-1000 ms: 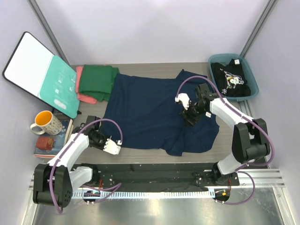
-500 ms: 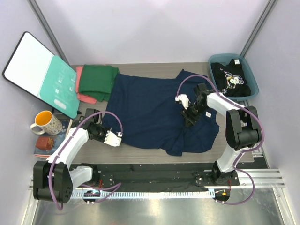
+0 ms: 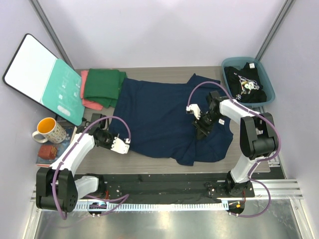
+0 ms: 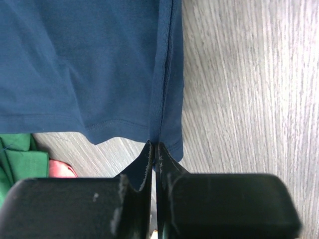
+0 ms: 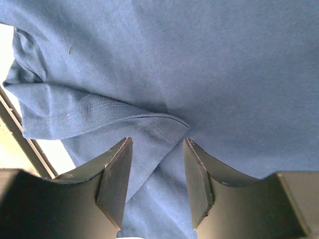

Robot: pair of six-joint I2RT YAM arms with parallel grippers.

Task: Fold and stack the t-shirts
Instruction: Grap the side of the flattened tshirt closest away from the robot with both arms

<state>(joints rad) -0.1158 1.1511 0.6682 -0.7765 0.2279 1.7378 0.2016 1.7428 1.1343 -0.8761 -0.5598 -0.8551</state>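
Note:
The navy t-shirt [image 3: 159, 119] lies spread over the middle of the table. At its near left corner, my left gripper [image 3: 121, 146] is shut on the hem, and a pinched ridge of navy cloth [image 4: 89, 64] runs into the closed tips [image 4: 154, 148]. Over the shirt's right side near the sleeve, my right gripper [image 3: 202, 128] is open. Its jaws [image 5: 157, 174] straddle a folded seam of the cloth [image 5: 209, 74] without pinching it. A folded green tee [image 3: 103, 85] rests on a pink one [image 3: 92, 103] at the back left. A black printed tee [image 3: 245, 84] lies in the bin.
A teal bin [image 3: 268, 87] stands at the back right. A teal-and-white board [image 3: 42, 77] leans at the left. Below the board are a yellow-lined mug [image 3: 48, 130] and a small red box [image 3: 49, 151] on a book.
My left gripper has moved away from the near edge, up along the shirt's corner. The right jaws have narrowed a little over the fold.

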